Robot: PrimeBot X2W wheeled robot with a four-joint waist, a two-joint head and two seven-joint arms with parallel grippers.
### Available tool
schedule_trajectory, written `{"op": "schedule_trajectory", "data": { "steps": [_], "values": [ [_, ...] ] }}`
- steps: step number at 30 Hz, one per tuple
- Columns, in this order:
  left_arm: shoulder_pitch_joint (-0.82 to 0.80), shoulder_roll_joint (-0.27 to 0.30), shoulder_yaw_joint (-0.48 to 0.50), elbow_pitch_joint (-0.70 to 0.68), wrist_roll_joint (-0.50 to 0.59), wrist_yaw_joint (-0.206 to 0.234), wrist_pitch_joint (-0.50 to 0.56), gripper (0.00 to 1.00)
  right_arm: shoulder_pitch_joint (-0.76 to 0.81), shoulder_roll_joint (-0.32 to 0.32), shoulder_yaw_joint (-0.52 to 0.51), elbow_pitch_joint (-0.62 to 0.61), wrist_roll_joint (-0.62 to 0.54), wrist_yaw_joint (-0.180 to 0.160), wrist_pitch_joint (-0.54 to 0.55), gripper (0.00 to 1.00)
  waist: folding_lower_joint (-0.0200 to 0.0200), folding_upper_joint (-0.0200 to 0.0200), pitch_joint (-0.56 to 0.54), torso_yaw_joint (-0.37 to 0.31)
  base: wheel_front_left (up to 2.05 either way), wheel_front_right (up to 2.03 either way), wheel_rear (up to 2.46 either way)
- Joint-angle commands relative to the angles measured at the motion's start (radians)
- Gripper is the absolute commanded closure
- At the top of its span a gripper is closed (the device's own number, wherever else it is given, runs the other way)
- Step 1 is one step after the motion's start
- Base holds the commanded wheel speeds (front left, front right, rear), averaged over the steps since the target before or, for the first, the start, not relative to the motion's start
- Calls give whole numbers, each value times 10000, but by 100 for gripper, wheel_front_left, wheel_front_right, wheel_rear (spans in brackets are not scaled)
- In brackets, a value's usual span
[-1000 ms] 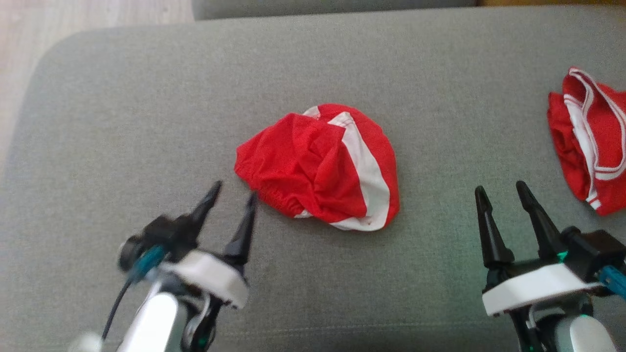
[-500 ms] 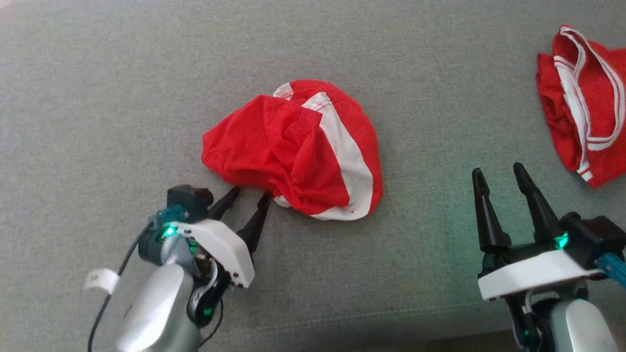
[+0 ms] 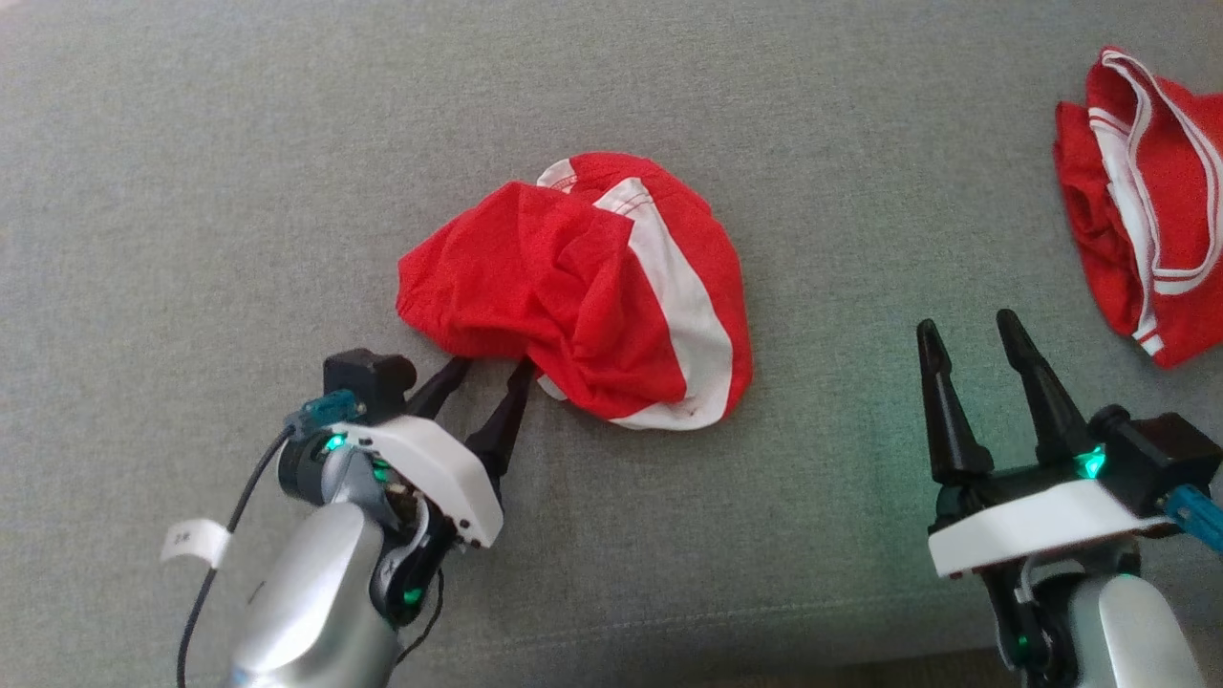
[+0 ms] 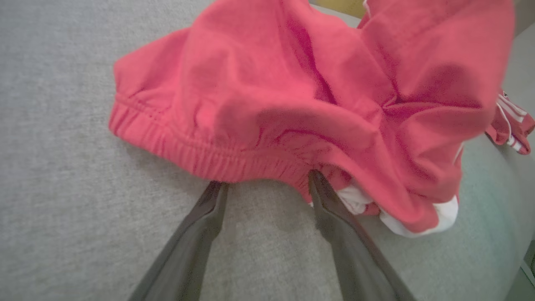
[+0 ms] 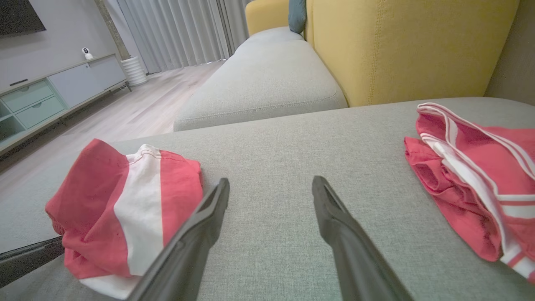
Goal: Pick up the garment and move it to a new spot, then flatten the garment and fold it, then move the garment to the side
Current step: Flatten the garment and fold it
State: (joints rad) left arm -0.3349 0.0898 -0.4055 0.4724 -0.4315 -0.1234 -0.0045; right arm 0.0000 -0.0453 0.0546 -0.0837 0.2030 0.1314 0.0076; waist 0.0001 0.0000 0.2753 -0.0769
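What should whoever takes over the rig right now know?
Left gripper: open, fingertips at the near elastic edge of the crumpled red-and-white garment, nothing gripped.
Right gripper: open and empty, over bare cushion to the garment's right.
Things: the garment lies bunched mid-way across the grey sofa cushion; a second red garment lies at the far right.
Done: no step finished, going by how the garment lies.
Left: close on the edge, lift and move it, flatten, fold, set aside.

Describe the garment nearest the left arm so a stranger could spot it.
On the grey sofa cushion lies a crumpled red garment with one broad white band. Unlike the other red garment at the right edge, trimmed in thin white stripes, it sits at the open jaws of the left gripper.
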Motion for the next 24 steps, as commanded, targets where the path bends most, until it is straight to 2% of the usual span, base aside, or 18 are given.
{"op": "schedule_trajectory", "data": {
  "steps": [1, 5, 6, 7, 15, 20, 24],
  "values": [
    [-504, 82, 324, -264, -85, -25, -144, 0, -325, -49, 255, -310, 81, -7, -81, 0, -1, 0, 3, -2, 0, 0, 0],
    [-687, 57, 217, -348, -196, -40, -408, 0, -367, -49, 294, -279, 101, -7, -79, 0, -1, 0, 8, -19, 0, 0, 0],
    [-721, 67, 156, -406, -223, -46, -538, 44, -373, -49, 302, -271, 109, -7, -82, 0, -1, 0, 6, -30, 0, 0, 0],
    [-744, 96, 80, -456, -248, -52, -659, 100, -375, -49, 302, -266, 114, -7, -86, 0, -1, 0, 7, -37, 0, 0, 0],
    [-371, 594, -172, -1212, -291, -37, -1162, 100, -240, -49, 128, -241, 117, -7, -105, 0, -1, 0, -211, 30, 0, 0, 0],
    [241, 1109, -274, -3053, -104, 148, -802, 100, -49, -49, -111, -282, 144, -7, -51, 0, -1, 0, -515, 338, 0, 0, 0],
    [742, 1595, -356, -4974, -4, 338, -103, 100, 53, -49, -258, -319, 157, -7, -7, 0, -1, 0, -792, 610, 0, 0, 0]
  ]
}}
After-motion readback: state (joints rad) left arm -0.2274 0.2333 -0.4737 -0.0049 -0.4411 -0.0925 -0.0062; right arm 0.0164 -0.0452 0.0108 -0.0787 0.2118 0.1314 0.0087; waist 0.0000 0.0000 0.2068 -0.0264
